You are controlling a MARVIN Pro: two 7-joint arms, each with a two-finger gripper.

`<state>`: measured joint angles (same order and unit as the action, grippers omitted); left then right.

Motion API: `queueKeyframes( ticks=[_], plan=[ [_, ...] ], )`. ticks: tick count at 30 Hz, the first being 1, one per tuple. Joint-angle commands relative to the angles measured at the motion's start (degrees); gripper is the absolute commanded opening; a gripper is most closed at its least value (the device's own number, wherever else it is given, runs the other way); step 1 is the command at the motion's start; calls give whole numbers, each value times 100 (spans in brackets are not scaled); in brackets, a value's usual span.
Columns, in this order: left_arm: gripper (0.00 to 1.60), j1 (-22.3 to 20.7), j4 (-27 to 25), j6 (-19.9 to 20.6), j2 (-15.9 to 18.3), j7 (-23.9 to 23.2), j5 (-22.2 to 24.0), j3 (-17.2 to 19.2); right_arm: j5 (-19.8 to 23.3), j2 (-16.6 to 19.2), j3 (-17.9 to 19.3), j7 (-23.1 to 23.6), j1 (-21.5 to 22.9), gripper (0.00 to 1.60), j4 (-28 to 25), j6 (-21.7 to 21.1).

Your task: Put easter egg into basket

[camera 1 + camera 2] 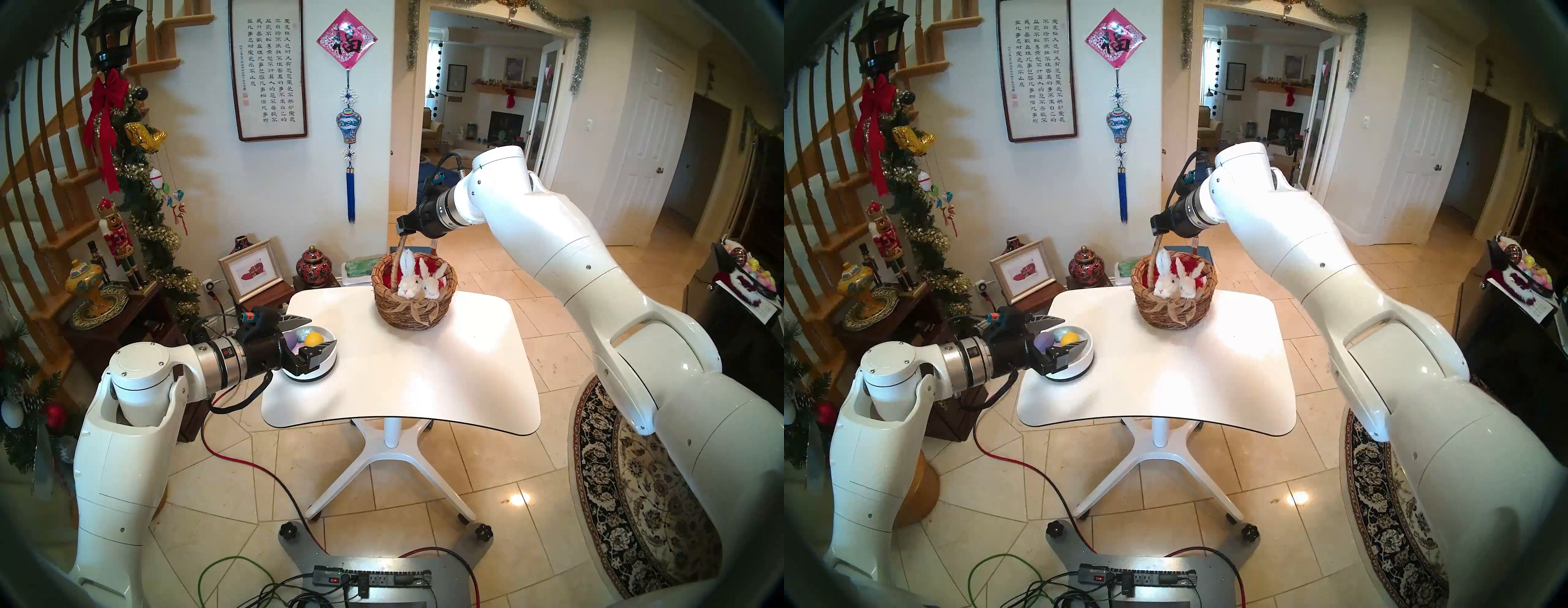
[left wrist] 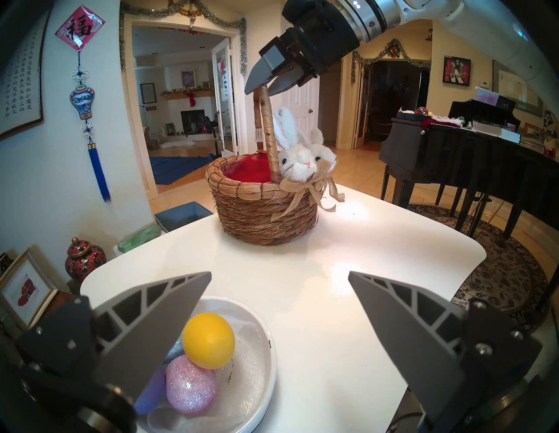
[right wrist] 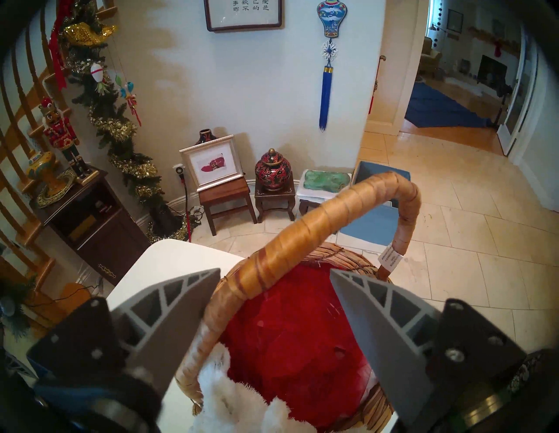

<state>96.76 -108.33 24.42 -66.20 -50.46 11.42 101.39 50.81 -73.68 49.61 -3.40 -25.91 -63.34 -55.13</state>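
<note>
The brown wicker basket [image 1: 413, 308] with red lining and two white plush bunnies [image 1: 418, 282] stands at the far side of the white table [image 1: 403, 382]. My right gripper [image 3: 275, 271] is open at the top of the arched handle [image 3: 302, 232], which passes between its fingers. At the table's left edge a shallow white bowl [image 2: 266, 363] holds a yellow egg [image 2: 208, 340], a pink glitter egg [image 2: 190, 384], a purple egg [image 2: 149, 396] and a silvery one half hidden. My left gripper [image 2: 279, 273] hangs open just above that bowl, holding nothing.
Dark wooden side tables with vases, a framed picture [image 1: 252, 269] and nutcrackers stand left of the table, by a decorated stair rail. A black piano [image 2: 453, 157] stands to the right, on a patterned rug [image 1: 636, 488]. Cables lie on the tile floor in front.
</note>
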Motion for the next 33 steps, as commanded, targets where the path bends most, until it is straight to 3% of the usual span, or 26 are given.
queueKeyframes(
  ticks=[1, 7, 11, 24, 26, 29, 33],
  plan=[
    [160, -41, -35, -3, -2, 4, 6, -1, 229, 150, -51, -229, 199, 131, -93, 13],
    [160, -41, -35, -3, -2, 4, 6, -1, 481, 248, -157, -404, 221, 127, -164, 13],
    [160, -41, -35, -3, -2, 4, 6, -1, 629, 306, -216, -500, 231, 107, -210, 13],
    [160, -41, -35, -2, -2, 4, 5, -1, 1061, 485, -389, -803, 266, 102, -379, 13],
    [160, -41, -35, -2, -2, 4, 5, -1, 1129, 515, -419, -843, 273, 95, -407, 13],
    [160, -41, -35, -2, -2, 4, 6, -1, 1213, 560, -461, -883, 286, 64, -445, 13],
    [160, -41, -35, -2, -2, 4, 6, -1, 1309, 630, -526, -957, 313, 59, -497, 13]
  ],
)
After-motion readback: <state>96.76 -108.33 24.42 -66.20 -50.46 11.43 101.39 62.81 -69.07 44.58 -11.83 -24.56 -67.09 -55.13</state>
